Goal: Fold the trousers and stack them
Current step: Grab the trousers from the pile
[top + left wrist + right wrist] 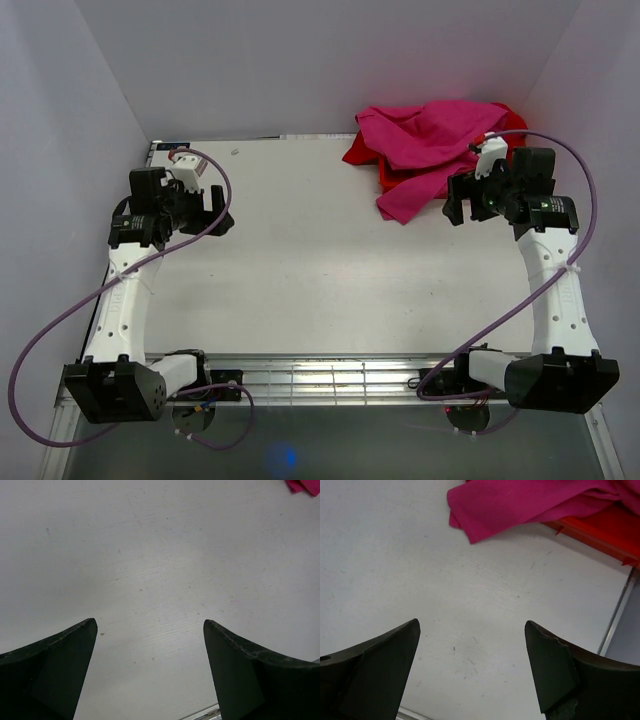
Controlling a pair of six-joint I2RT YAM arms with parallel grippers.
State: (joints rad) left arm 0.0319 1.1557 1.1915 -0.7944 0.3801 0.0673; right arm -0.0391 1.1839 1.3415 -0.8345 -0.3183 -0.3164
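Currently: nothing grasped, fold not yet begun.

The trousers (430, 150) lie as one crumpled magenta heap at the far right corner of the table (300, 260). They are draped over the red tray (600, 530), with one lobe spilling off its near edge onto the bare surface. Legs and waistband cannot be told apart in the bundle.

Right gripper (462, 205): jaws spread wide, nothing between them. It hovers just near of the spilled lobe, not touching it. Judgement: it is placed there to reach in and draw the cloth out onto open table.

Left gripper (215, 212): jaws fully spread, empty, over bare table at the far left, well apart from the cloth. Judgement: it is parked clear so that the middle stays free for spreading and folding.

Count:
- trousers, one pair
- tray, one
- arms, two
- grippers, two, both empty

No stack is visible. The flat white area between the arms looks like the working space.
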